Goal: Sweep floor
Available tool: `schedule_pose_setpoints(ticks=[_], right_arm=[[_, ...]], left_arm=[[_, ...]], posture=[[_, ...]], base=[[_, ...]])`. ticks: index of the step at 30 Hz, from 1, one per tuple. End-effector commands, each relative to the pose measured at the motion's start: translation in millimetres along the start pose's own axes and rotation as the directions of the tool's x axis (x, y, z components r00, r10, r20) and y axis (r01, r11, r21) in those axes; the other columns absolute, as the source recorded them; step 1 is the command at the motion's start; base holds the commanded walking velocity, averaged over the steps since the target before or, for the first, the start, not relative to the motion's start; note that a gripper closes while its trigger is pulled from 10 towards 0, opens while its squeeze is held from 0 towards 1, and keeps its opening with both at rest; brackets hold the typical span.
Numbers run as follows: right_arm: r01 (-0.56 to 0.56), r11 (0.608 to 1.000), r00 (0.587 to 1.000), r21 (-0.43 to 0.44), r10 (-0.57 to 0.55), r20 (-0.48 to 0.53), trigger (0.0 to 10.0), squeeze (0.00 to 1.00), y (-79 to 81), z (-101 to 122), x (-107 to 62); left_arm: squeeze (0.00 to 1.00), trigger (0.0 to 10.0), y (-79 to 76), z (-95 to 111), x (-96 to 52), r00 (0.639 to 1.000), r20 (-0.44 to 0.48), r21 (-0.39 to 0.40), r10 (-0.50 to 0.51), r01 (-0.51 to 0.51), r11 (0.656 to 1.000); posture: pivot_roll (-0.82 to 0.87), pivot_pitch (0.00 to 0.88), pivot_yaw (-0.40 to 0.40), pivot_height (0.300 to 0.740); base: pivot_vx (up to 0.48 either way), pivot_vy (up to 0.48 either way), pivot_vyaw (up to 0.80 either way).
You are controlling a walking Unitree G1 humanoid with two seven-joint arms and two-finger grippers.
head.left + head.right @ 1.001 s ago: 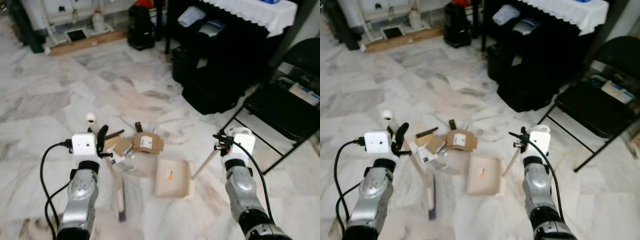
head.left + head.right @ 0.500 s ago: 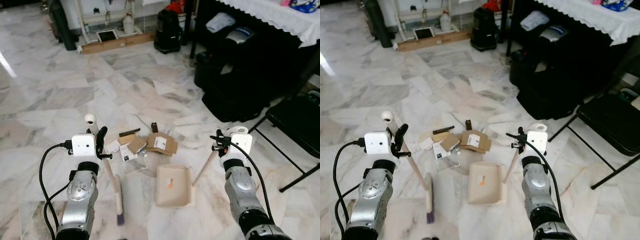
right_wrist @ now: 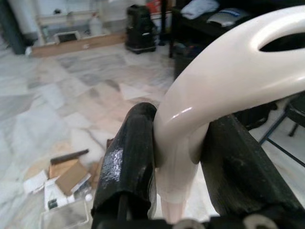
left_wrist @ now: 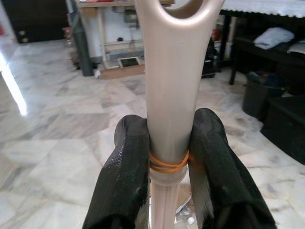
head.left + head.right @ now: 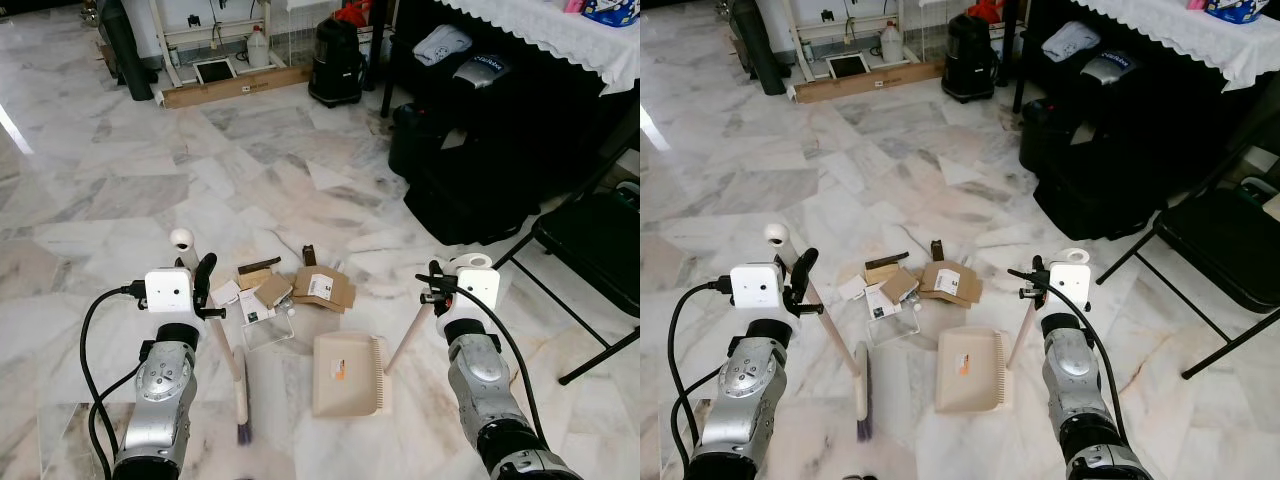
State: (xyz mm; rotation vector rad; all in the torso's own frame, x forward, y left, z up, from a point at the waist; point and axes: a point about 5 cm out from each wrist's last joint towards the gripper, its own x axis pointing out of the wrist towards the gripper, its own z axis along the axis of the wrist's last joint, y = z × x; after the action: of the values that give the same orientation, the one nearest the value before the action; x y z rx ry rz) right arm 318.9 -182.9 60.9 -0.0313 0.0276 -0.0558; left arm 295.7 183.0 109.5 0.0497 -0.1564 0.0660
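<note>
Floor: pale veined marble tiles point(image 5: 120, 190), glossy, with a bright glare streak at your far left.
Open room: bare tile runs wide to your left and far-left; near ground between the arms holds the tools and litter.
Right edge: black folding chair point(image 5: 590, 250) stands just right of your right arm, its legs splayed on the tile; dark bags point(image 5: 470, 190) sit under a table with a white lace-edged cloth point(image 5: 560, 30), far right.
Far edge: black canister point(image 5: 335, 65), a long flat cardboard box point(image 5: 235, 85) and a white frame with a jug line the far side.
Left gripper point(image 4: 164, 157): clamped on the broom point(image 5: 225, 350); both black pads press the smooth cream handle just above an orange rubber band. Handle slants down to a long narrow brush head resting on the tile, near you.
Right gripper point(image 3: 176, 157): closed round the looped cream handle of the dustpan point(image 5: 347, 372). Pan lies flat on the floor between the arms, rectangular, with a comb-like ridge along its right side.
Litter point(image 5: 290, 290): brown cardboard scraps, white paper slips, a clear plastic piece, clustered just beyond the pan and right of the broom handle; not touching the brush head.
</note>
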Motion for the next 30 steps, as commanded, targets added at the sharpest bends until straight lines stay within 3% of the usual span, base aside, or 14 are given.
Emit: schedule_pose_setpoints(ticks=[1,14,24,30], right_arm=[[-0.023,1.0,0.998,-0.003,0.023,0.058,10.0,0.0,4.7,13.3,5.3],[-0.035,0.999,0.998,0.01,0.034,0.046,10.0,0.0,4.9,12.6,5.9],[-0.071,0.997,0.997,-0.033,0.072,0.035,10.0,0.0,10.3,10.5,4.9],[-0.061,0.998,0.997,-0.012,0.062,0.035,10.0,0.0,9.2,10.8,5.2]], left_arm=[[0.0,10.0,0.8,5.6,0.0,1.0,0.031,0.002,0.0,-0.001,1.0],[0.0,10.0,1.7,6.3,1.6,0.999,0.032,0.002,0.013,-0.013,1.0],[0.0,10.0,1.6,6.0,1.8,0.999,0.029,0.003,0.018,-0.018,1.0],[0.0,10.0,1.9,6.0,1.7,0.999,0.028,0.004,0.022,-0.022,1.0]], posture=[[0.04,0.057,-0.039,0.74],[0.04,0.077,-0.043,0.74],[0.04,0.078,-0.043,0.74],[0.04,0.087,-0.044,0.74]], base=[[0.0,0.0,0.0],[0.0,0.0,0.0],[0.271,0.0,0.15],[0.283,0.0,0.08]])
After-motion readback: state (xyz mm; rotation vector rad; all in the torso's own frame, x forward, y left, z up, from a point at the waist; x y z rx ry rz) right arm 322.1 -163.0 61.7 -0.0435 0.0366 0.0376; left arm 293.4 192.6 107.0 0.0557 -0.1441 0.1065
